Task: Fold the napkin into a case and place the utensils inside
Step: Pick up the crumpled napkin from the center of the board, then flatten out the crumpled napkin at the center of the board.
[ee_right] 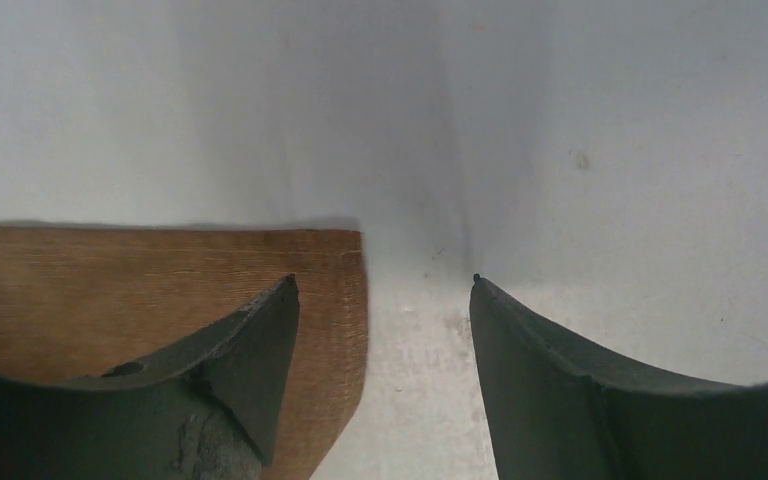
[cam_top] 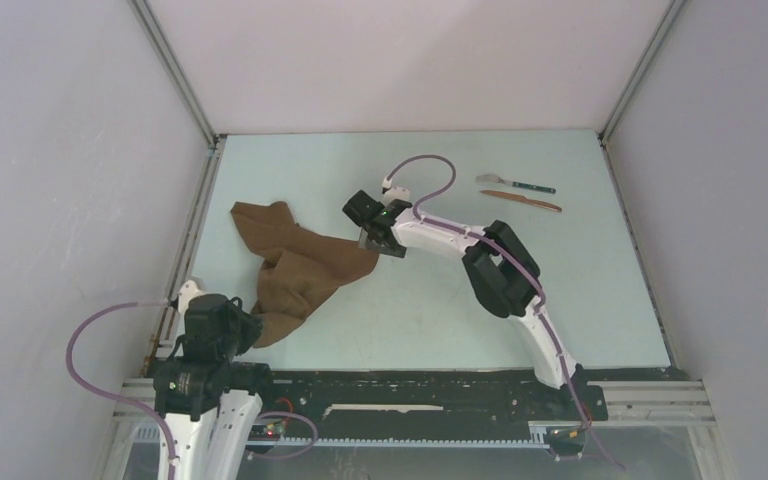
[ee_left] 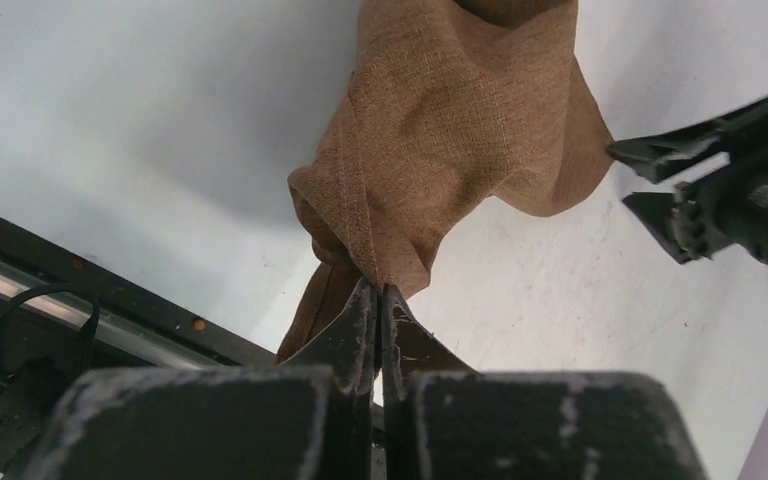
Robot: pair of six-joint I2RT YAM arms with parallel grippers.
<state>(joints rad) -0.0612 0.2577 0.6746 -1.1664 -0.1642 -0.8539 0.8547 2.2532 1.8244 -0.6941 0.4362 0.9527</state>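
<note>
Pinching a near corner of the napkin (cam_top: pixel 295 265), the left hand (ee_left: pixel 378 292) has its jaws pressed together on the cloth at the near-left part of the desk (cam_top: pixel 440 310). The brown napkin lies rumpled and loosely bunched, stretching from that hand toward the middle of the desk. The right hand (ee_right: pixel 382 284) sits at the cloth's right corner with jaws wide apart, holding nothing — one finger over the napkin's edge, the other over bare desk. A teal-handled utensil (cam_top: pixel 516 184) and a reddish-brown knife (cam_top: pixel 521 200) lie side by side at the far right — well apart from the napkin.
</note>
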